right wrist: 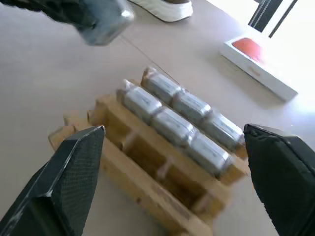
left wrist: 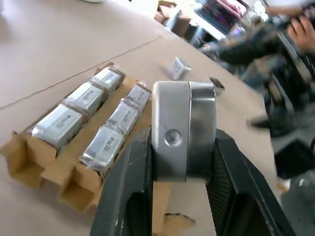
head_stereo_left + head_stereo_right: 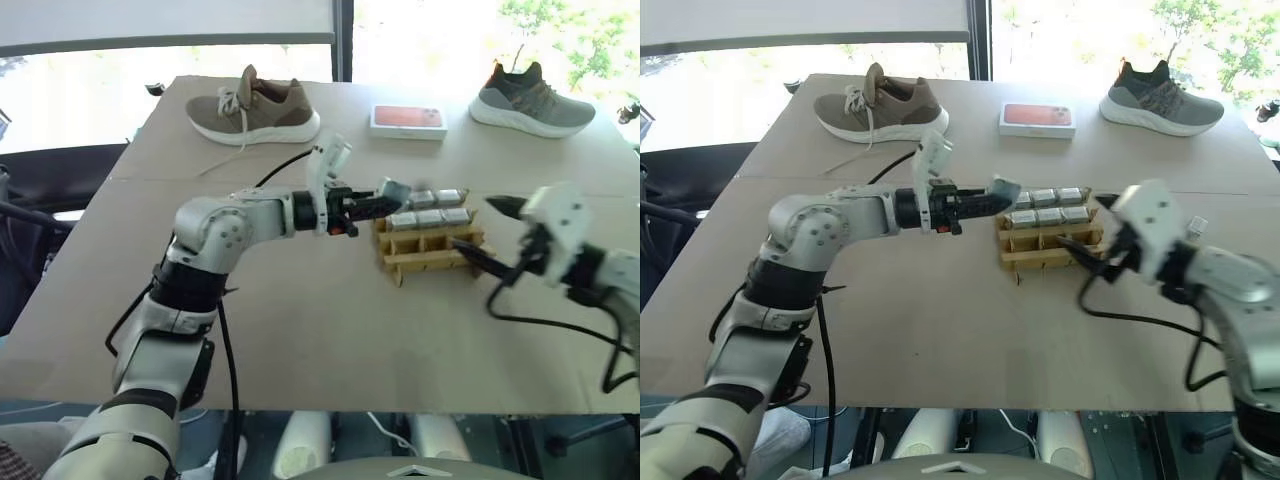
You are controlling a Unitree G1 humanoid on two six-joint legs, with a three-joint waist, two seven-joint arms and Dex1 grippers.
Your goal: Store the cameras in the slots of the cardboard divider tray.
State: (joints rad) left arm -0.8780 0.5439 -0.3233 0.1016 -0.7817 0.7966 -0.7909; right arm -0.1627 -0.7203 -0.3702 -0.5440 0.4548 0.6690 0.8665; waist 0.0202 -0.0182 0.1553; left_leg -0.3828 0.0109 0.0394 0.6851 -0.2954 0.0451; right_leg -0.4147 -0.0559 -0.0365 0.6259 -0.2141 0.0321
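The tray (image 3: 430, 250) sits mid-bench with six cameras (image 3: 430, 208) filling its two far rows; the near row is empty. The left claw (image 3: 385, 198) grips a camera (image 2: 182, 130) at the tray's far left corner. The right claw (image 1: 172, 162) is wide, empty. Next, carry it nearer and lower it into an empty slot.

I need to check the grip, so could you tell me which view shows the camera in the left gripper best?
The left wrist view: the camera sits close up, clamped between the left gripper's fingers. The eye views show it small beside the tray; the right wrist view catches it blurred.
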